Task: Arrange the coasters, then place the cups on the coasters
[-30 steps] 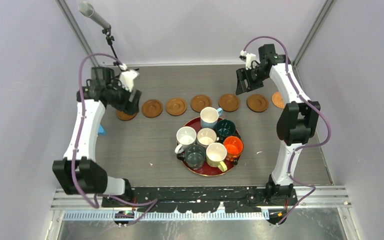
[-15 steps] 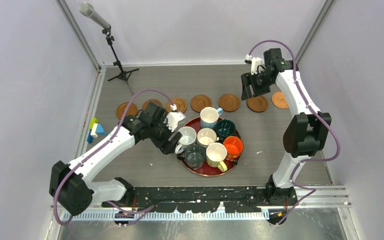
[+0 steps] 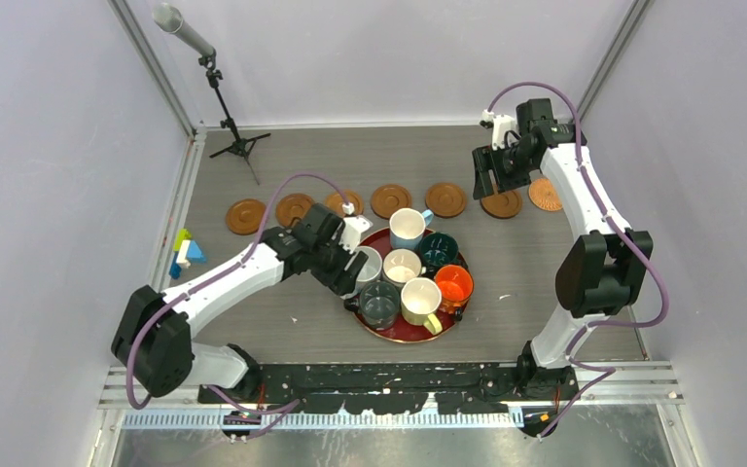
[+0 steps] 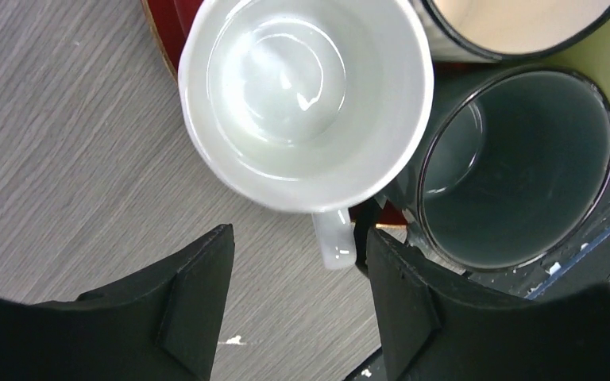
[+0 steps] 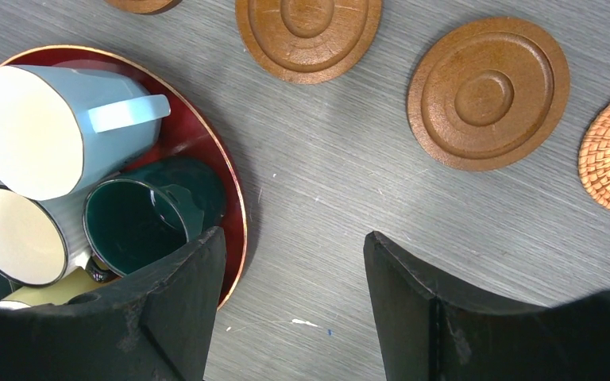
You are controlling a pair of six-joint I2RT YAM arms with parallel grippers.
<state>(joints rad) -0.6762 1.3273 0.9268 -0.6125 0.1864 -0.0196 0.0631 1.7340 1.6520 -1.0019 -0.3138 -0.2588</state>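
Observation:
Several brown coasters (image 3: 390, 200) lie in a row across the back of the table, three of them (image 5: 488, 94) in the right wrist view. Several cups stand packed on a dark red tray (image 3: 401, 337). My left gripper (image 4: 298, 234) (image 3: 351, 271) is open at the tray's left edge. The white cup (image 4: 306, 95) lies just ahead of it, its handle (image 4: 333, 242) between the fingers, close to the right one. A dark grey-green cup (image 4: 516, 167) stands beside it. My right gripper (image 5: 290, 238) (image 3: 487, 183) hangs open and holds nothing, above bare table between the tray and the coasters.
A woven orange mat (image 3: 545, 194) lies at the row's right end. A microphone stand (image 3: 224, 107) occupies the back left corner, and small coloured blocks (image 3: 185, 252) sit at the left edge. The light blue cup (image 5: 40, 131) and dark teal cup (image 5: 131, 226) stand at the tray's back.
My left arm has swung from the far-left coaster down to the white cup at the tray, its jaws narrowing a little. The right arm has drifted slightly to the right.

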